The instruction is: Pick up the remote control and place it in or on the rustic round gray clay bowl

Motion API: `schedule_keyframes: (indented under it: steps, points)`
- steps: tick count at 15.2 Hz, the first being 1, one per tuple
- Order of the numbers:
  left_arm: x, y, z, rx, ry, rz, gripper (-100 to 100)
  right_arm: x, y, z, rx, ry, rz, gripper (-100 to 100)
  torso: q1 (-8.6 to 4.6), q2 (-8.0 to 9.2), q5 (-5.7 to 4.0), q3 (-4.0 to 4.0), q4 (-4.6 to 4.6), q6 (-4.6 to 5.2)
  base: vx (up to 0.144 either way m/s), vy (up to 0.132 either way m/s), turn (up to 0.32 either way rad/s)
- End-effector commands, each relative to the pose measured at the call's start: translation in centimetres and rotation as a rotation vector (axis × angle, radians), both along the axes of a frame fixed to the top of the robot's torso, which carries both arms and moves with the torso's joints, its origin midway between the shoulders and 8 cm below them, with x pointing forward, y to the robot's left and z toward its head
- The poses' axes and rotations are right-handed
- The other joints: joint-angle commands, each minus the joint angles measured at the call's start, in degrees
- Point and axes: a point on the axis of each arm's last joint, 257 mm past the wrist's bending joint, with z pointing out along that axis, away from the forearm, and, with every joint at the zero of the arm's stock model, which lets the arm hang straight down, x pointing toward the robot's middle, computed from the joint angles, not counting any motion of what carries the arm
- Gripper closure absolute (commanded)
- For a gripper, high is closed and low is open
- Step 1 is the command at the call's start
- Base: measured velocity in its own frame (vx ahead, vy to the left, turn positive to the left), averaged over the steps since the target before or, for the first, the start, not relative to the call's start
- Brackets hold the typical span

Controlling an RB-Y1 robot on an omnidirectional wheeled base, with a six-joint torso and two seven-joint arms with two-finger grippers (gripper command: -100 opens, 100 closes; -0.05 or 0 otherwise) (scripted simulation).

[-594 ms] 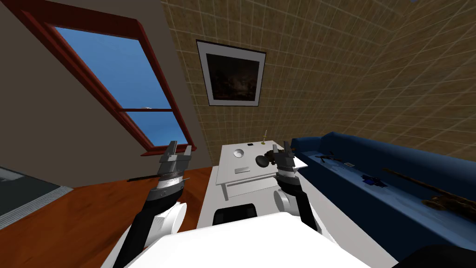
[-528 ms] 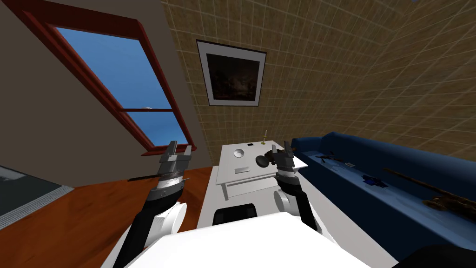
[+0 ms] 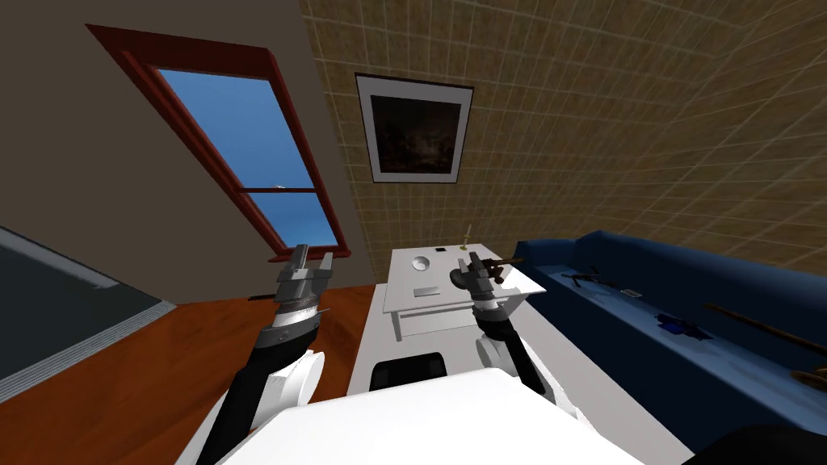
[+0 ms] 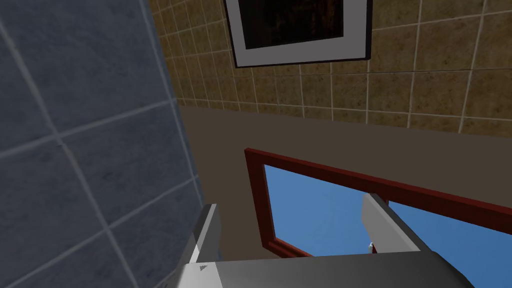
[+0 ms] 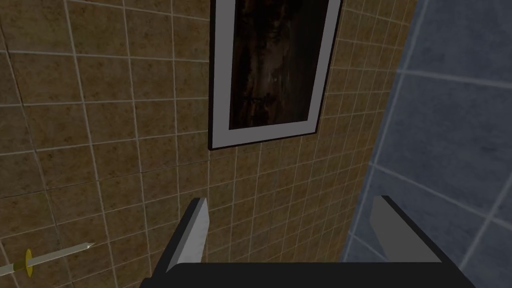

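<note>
Because remote point(image 3: 426, 291) and bowl point(image 3: 419, 262) sit mid-frame on the bench point(image 3: 404, 300), left tool point(image 3: 312, 257) and right tool point(image 3: 482, 265) hover spread and empty, likely readying.

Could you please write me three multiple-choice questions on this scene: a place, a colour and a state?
1. Where is the bowl? A. on the floor B. on the white table, beyond the remote C. on the window sill
2. What colour is the sofa? A. red B. blue C. green
3. How are the left tool and right tool? A. both open B. both shut C. one holding the remote
1 B: it sits on the tabletop. 2 B: its back and seat are blue. 3 A: each wrist view shows fingers apart.
</note>
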Motion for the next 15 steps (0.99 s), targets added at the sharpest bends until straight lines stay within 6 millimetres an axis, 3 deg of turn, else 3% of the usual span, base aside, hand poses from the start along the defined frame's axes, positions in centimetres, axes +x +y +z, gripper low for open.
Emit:
schedule_keyframes:
  steps: [1, 4, 5, 6, 7, 10, 11, 12, 13, 15]
  points:
    - [0.0, 0.0, 0.0, 0.0, 0.0, 0.0, 0, 0.5, 1.4, -2.0, -0.038, 0.044, 0.03, -100, 0.0, 0.0, 0.0, 0.0, 0.0, 0.0, -0.075, 0.056, 0.135]
    - [0.0, 0.0, 0.0, 0.0, 0.0, 0.0, 0, 1.0, 3.6, -5.9, -0.118, 0.127, 0.092, -100, 0.03, -0.01, 0.01, 0.0, 0.0, 0.02, -0.068, 0.068, 0.13]
    - [0.0, 0.0, 0.0, 0.0, 0.0, 0.0, 0, 1.1, 3.4, -6.5, -0.118, 0.139, 0.09, -100, 0.06, -0.01, 0.01, 0.0, 0.0, 0.01, -0.057, 0.066, 0.108]
    - [0.0, 0.0, 0.0, 0.0, 0.0, 0.0, 0, 1.1, 4.5, -8.5, -0.16, 0.181, 0.121, -100, 0.05, -0.02, 0.01, -0.01, 0.0, 0.02, -0.057, 0.073, 0.167]
    - [0.0, 0.0, 0.0, 0.0, 0.0, 0.0, 0, 1.1, 4.4, -9.1, -0.165, 0.192, 0.122, -100, 0.06, -0.03, 0.01, -0.01, 0.0, 0.0, -0.053, 0.068, 0.127]
    - [0.0, 0.0, 0.0, 0.0, 0.0, 0.0, 0, 0.7, 6.5, -13.8, -0.255, 0.282, 0.187, -100, 0.0, -0.07, 0.0, -0.04, -0.01, 0.01, -0.051, 0.06, 0.168]
    - [0.0, 0.0, 0.0, 0.0, 0.0, 0.0, 0, 0.6, 6.1, -15.0, -0.275, 0.308, 0.189, -100, 0.01, -0.06, 0.0, -0.03, -0.01, 0.01, -0.047, 0.067, 0.171]
    - [0.0, 0.0, 0.0, 0.0, 0.0, 0.0, 0, 0.6, 6.1, -15.0, -0.275, 0.308, 0.189, -100, 0.0, -0.07, 0.01, -0.03, -0.01, 0.01, -0.034, 0.046, 0.042]
    - [0.0, 0.0, 0.0, 0.0, 0.0, 0.0, 0, 0.0, 7.0, -17.3, -0.332, 0.35, 0.226, -100, -0.04, -0.1, 0.0, -0.05, -0.01, 0.03, -0.041, 0.054, 0.12]
    - [0.0, 0.0, 0.0, 0.0, 0.0, 0.0, 0, -0.1, 6.7, -18.2, -0.338, 0.369, 0.224, -100, -0.03, -0.11, 0.0, -0.06, -0.02, 0.02, -0.028, 0.05, 0.108]
